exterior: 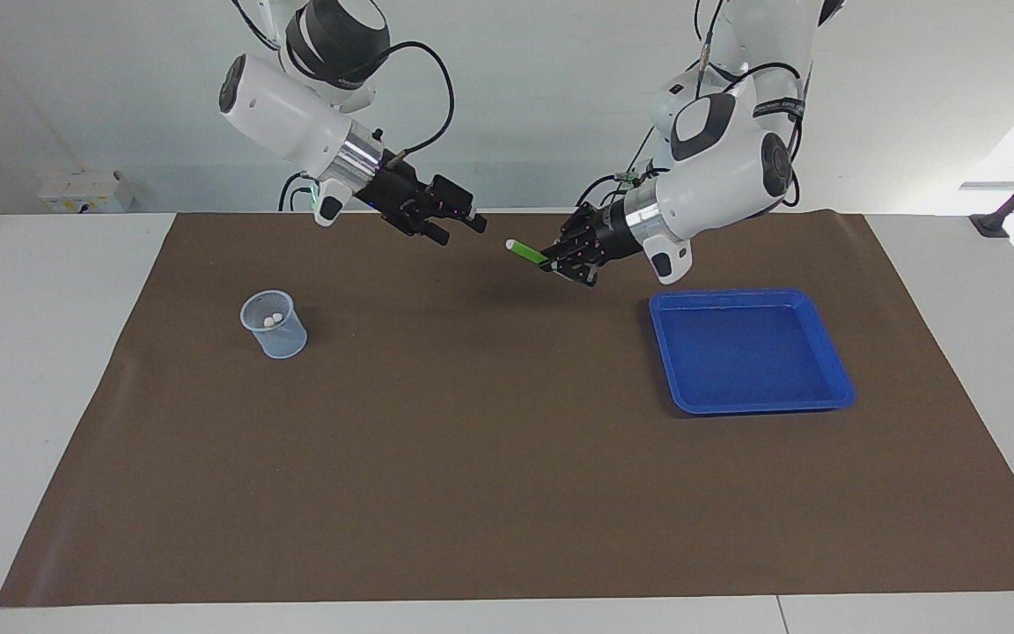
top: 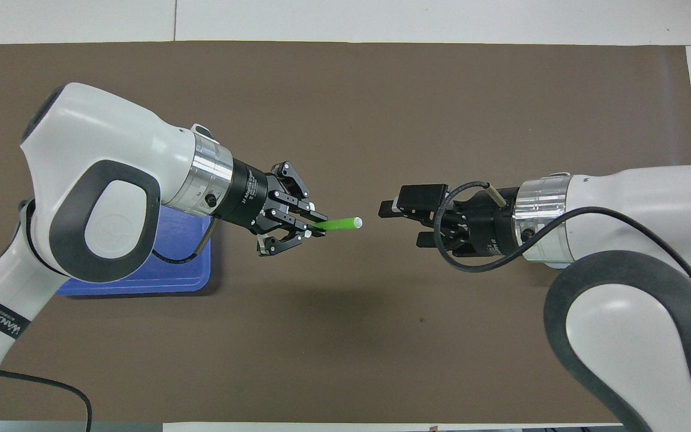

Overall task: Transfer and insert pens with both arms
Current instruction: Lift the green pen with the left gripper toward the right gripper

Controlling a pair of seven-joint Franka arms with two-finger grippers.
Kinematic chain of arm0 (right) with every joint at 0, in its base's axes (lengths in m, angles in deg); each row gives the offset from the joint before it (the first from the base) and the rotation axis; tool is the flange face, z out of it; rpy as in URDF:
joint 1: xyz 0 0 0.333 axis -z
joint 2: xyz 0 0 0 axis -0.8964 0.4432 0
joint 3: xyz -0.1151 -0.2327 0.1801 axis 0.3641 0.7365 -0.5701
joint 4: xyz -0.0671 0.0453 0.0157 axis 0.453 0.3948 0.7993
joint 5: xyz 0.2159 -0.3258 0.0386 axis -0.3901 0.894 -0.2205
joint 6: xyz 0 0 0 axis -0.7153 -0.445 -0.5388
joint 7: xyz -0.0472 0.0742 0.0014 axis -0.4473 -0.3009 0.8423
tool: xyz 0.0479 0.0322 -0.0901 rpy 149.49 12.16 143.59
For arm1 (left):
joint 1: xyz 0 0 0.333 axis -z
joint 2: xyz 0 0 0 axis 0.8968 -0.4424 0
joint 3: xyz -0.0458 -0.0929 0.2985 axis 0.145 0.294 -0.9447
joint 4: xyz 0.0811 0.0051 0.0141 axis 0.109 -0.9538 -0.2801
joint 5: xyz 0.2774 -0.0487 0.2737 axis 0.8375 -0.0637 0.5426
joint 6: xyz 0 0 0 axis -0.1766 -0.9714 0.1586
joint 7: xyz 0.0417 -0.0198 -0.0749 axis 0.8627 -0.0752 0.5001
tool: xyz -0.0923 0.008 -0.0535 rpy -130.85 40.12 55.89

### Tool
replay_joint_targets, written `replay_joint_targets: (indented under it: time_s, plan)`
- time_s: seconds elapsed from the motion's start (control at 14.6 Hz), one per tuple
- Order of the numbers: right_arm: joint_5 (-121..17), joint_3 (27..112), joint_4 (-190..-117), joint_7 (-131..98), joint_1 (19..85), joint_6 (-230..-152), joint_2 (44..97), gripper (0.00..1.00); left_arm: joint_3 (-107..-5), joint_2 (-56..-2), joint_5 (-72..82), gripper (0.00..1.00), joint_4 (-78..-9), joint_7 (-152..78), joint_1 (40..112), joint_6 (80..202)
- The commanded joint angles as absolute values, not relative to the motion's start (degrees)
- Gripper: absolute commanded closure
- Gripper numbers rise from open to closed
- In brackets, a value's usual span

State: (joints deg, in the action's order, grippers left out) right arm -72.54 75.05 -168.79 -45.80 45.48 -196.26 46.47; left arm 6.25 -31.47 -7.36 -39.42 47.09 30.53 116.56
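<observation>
Left arm: large white jointed arm, reaching from the facing view's upper right toward centre.
Left gripper: black, two-fingered, raised, fingertips clamped.
Right arm: white, entering from upper left.
Right gripper: black, raised, fingers spread apart, pointing at the left gripper.

Table bears mat, cup, tray.

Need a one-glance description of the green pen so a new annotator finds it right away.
Start at the brown mat covering the table, then find the two black grippers facing each other above its middle. The left gripper is shut on the green pen, whose whitish tip points at the open right gripper. It is the only bright green thing in the air.
</observation>
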Motion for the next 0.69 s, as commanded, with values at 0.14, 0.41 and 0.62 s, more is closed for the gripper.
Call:
replay_joint_targets:
  time_s: [0.14,0.41,0.62]
  plan:
    - [-72.8,75.1,-170.3,-46.5,40.5,-201.8,45.6,0.0,7.5,-25.8,-15.2,1.0,-44.4,47.9,30.3,122.1]
    - [-67.4,75.1,-170.3,-44.7,40.1,-201.6,45.6,0.03,7.7,-25.8,-16.5,1.0,-44.8,47.9,30.1,122.6]
    - [-67.3,75.1,-170.3,-44.2,40.2,-202.0,45.8,0.16,7.7,-25.9,-16.5,1.0,-44.7,47.9,30.1,122.6]
